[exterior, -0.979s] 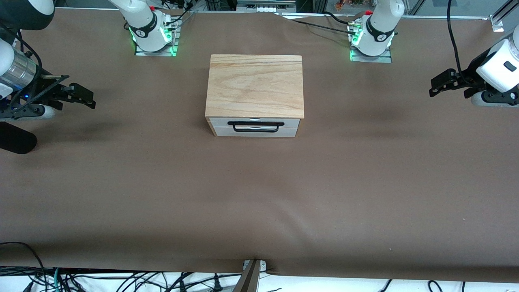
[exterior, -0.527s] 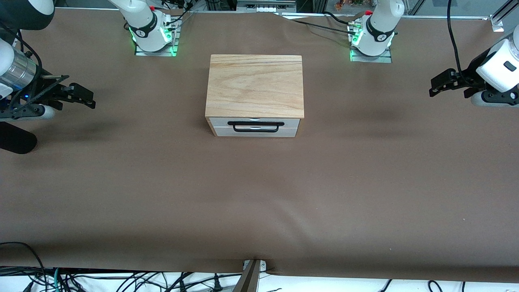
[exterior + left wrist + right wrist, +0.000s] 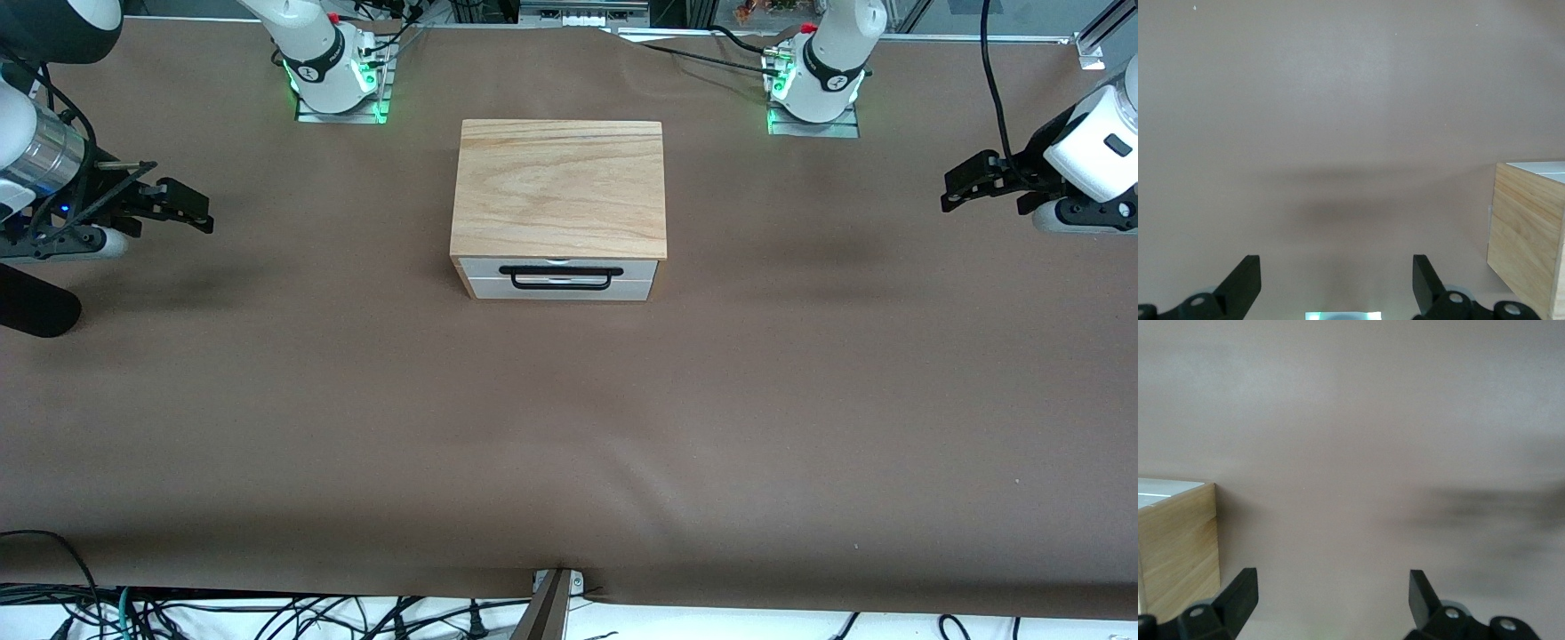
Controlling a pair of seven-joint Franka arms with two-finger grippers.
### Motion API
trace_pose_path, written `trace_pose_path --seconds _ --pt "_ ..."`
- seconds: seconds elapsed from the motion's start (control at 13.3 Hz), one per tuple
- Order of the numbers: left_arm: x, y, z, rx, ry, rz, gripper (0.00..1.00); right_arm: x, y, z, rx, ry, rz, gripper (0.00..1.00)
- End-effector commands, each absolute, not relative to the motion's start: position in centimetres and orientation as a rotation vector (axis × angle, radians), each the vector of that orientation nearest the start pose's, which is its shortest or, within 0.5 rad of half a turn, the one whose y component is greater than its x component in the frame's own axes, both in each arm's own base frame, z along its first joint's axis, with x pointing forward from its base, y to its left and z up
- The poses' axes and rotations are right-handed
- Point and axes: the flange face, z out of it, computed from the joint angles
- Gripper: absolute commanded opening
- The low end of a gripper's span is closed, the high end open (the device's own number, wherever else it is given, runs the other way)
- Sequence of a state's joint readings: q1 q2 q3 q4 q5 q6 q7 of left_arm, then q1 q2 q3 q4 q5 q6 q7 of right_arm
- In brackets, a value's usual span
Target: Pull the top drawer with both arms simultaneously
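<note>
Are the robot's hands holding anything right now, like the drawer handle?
No. The left end effector and right end effector are both open and empty above the table, away from the top drawer.

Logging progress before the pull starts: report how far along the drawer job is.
Done: nothing visible; the top drawer sits shut, flush in the cabinet.
In hand: the right gripper hangs open over the table at the right arm's end; the left gripper hangs open over the left arm's end. Neither touches the black handle.
Left: reach the handle, grip it with both, pull.
</note>
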State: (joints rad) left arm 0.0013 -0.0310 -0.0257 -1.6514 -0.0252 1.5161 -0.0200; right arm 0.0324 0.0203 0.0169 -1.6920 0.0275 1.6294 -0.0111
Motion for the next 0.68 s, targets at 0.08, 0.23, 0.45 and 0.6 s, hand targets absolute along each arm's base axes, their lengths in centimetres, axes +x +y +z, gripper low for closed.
trace_pose_path --seconds 0.08,0.23,0.45,0.6 --pt "53.22 -1.54 60.56 -3.171 -0.035 0.184 1.00 55.40 3.34 56.64 -3.103 -0.107 0.139 1.00" --pt "53.09 -1.61 60.80 -3.170 -0.033 0.177 1.00 55.46 3.26 56.56 -3.103 -0.107 0.139 1.00" --pt "52.90 -1.53 60.85 -3.170 -0.035 0.177 1.00 55.51 2.92 56.48 -3.103 -0.098 0.141 1.00" --pt "52.91 -1.69 60.79 -3.170 -0.030 0.177 1.00 55.47 3.00 56.56 -3.103 -0.100 0.139 1.00"
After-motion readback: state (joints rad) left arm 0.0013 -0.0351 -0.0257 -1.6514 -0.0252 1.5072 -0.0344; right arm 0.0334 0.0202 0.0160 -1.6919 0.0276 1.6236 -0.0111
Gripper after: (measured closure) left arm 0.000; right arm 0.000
